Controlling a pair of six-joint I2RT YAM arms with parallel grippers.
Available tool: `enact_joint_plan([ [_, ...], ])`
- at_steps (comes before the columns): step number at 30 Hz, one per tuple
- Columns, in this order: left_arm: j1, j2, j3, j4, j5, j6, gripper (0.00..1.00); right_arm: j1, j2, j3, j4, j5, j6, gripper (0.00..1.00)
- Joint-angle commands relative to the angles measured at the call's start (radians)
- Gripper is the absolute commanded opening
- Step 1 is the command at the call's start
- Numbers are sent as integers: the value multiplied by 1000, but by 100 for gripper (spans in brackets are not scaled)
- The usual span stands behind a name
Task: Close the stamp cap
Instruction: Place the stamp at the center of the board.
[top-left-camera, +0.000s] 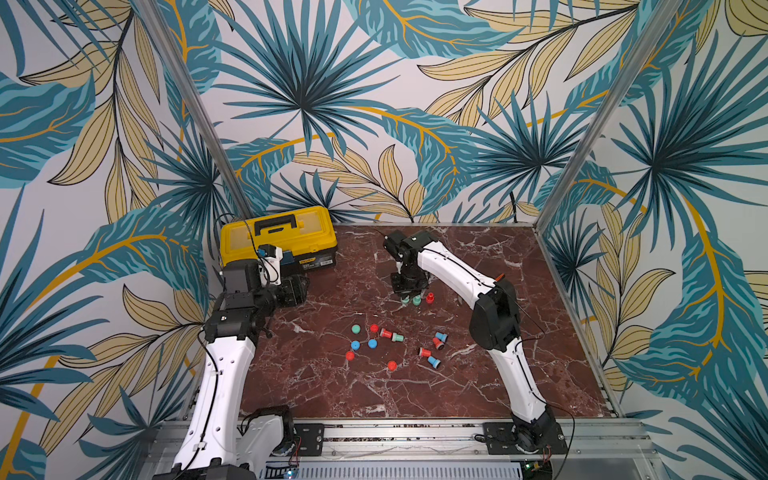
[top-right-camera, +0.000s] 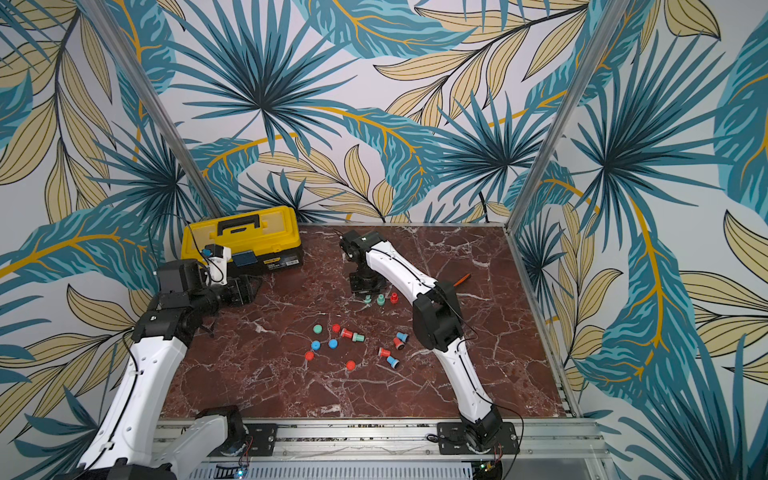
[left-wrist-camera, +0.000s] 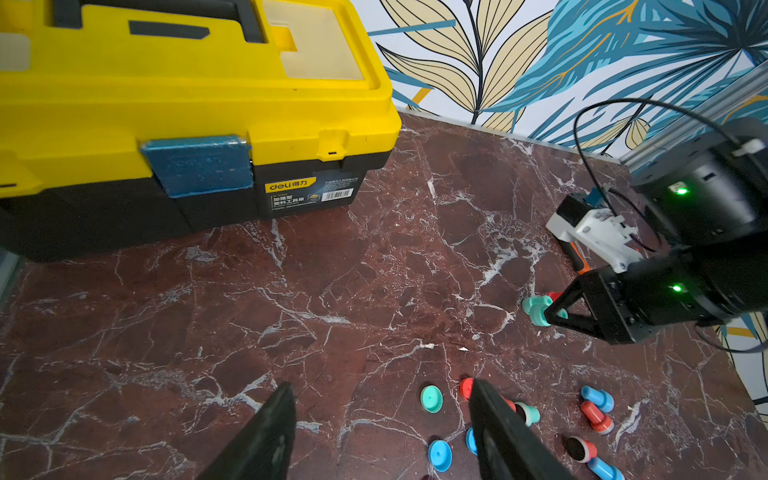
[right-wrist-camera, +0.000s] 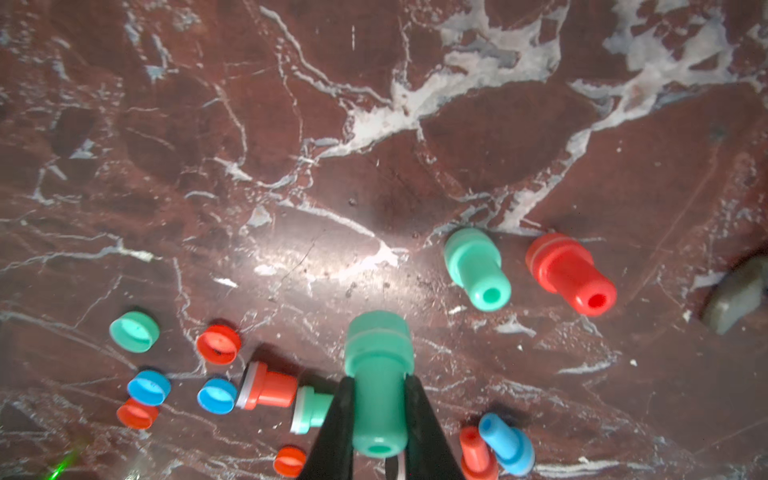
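Observation:
My right gripper (right-wrist-camera: 379, 384) is shut on the stem of a green stamp (right-wrist-camera: 378, 357), whose wide end points down at the table. In both top views it stands at the back middle (top-left-camera: 404, 300) (top-right-camera: 367, 300), beside an upright green stamp (top-left-camera: 416, 300) and an upright red stamp (top-left-camera: 430, 298). Several loose caps lie nearer the front, among them a green cap (top-left-camera: 355, 329), a red cap (top-left-camera: 374, 328) and a blue cap (top-left-camera: 355, 345). Several stamps lie on their sides, such as a red stamp (top-left-camera: 386, 333). My left gripper (left-wrist-camera: 380, 388) hangs open and empty at the left (top-left-camera: 301, 286).
A yellow and black toolbox (top-left-camera: 278, 237) stands at the back left corner, just behind my left gripper. An orange-handled tool (top-right-camera: 462, 279) lies behind my right arm. The dark red marble table (top-left-camera: 498, 395) is walled at the back and both sides.

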Motion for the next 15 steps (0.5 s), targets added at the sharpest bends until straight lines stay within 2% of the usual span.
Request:
enact_joint_plan([
  [1, 10, 6, -15, 25, -1, -1, 68, -9, 39, 50, -41, 15, -29, 7],
  [15, 10, 16, -14, 25, -6, -1, 69, -30, 140, 62, 11, 9, -54, 14],
])
